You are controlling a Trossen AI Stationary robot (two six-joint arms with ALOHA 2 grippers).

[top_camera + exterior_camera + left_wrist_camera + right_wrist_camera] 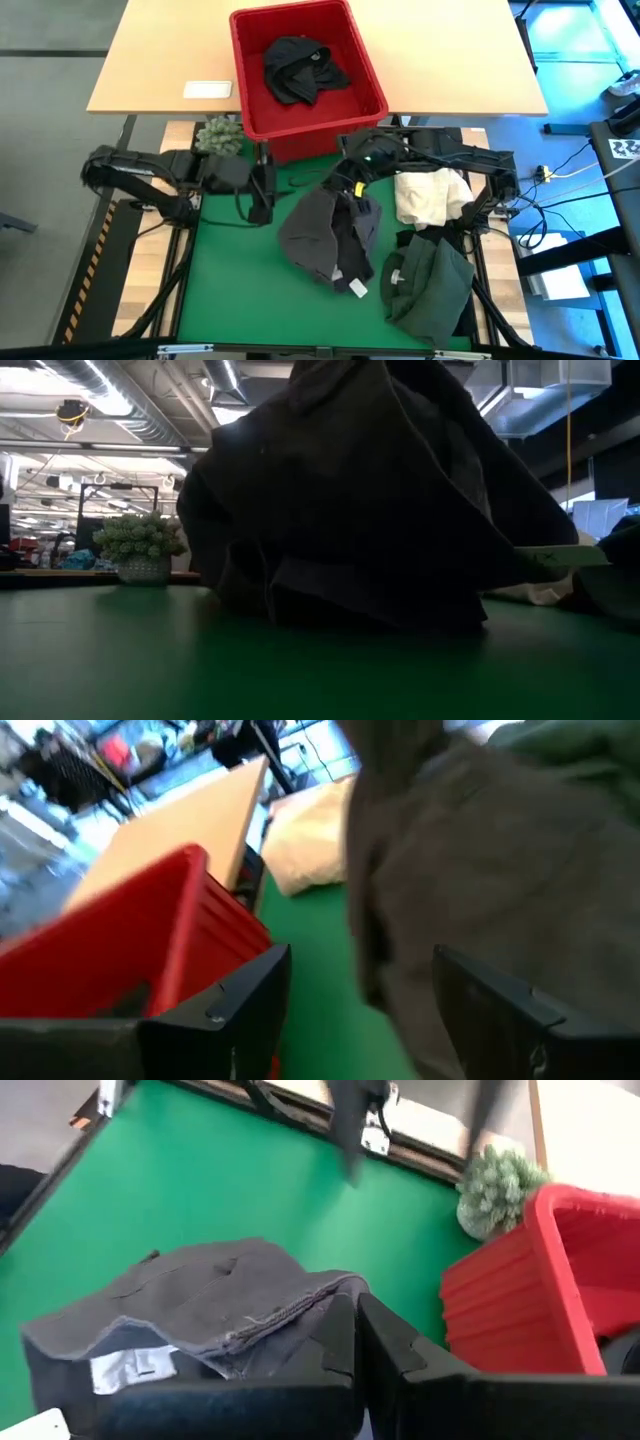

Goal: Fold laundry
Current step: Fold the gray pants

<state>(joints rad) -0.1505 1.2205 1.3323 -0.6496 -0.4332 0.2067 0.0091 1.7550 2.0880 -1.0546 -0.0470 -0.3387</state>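
A dark grey garment (328, 236) stands bunched up at the middle of the green mat, its lower part on the mat (370, 610). My right gripper (352, 183) is shut on its far end. My left gripper (265, 195) is open just left of the garment, beside the red basket's near wall; its fingers (215, 1015) touch nothing. A black garment (300, 68) lies in the red basket (245, 90). A dark green garment (432, 285) lies crumpled at the mat's near right. My right gripper (356, 1325) pinches the grey garment's raised far edge (300, 1295) between its two fingers. The fingers slant down from the far right. That end is lifted; the cloth drapes slack below it, with a white label (125, 1370) showing, and its lower part rests on the mat.
A cream-white cloth heap (428, 196) lies right of the grey garment, under my right arm. A small potted plant (220, 136) stands at the mat's far left, by the basket. A white card (208, 89) lies on the wooden table. Bare green mat (235, 285) spreads at the near left.
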